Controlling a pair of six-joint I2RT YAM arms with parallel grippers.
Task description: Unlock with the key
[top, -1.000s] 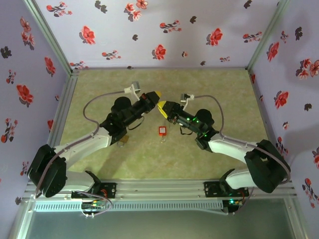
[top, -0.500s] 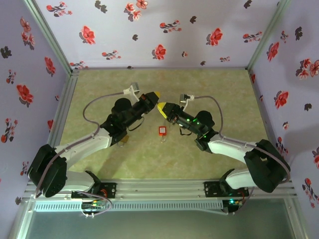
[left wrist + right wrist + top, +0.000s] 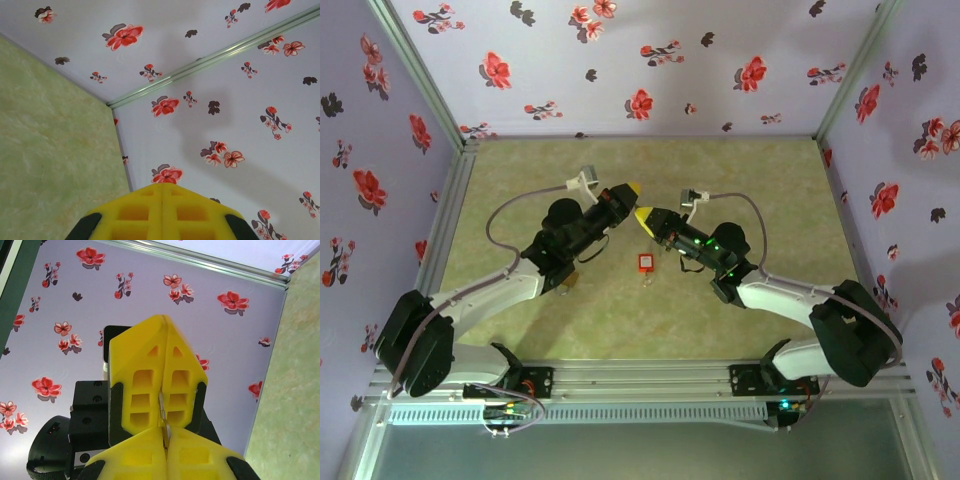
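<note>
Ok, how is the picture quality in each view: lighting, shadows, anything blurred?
Top external: even, soft light, faint arm shadows on the mottled green tabletop; the small red-bodied padlock is tiny but distinct. Left wrist: broad grey shadow across the purple floral wall. Right wrist: yellow jaws close-up yet sharp, no glare.

We've got two arms, left arm and right arm: white links, bulky black joints. Grey cable loops off the left one, second cable off the right. Fingers are yellow with square pockets, in black mounts. Green lights on the right.
</note>
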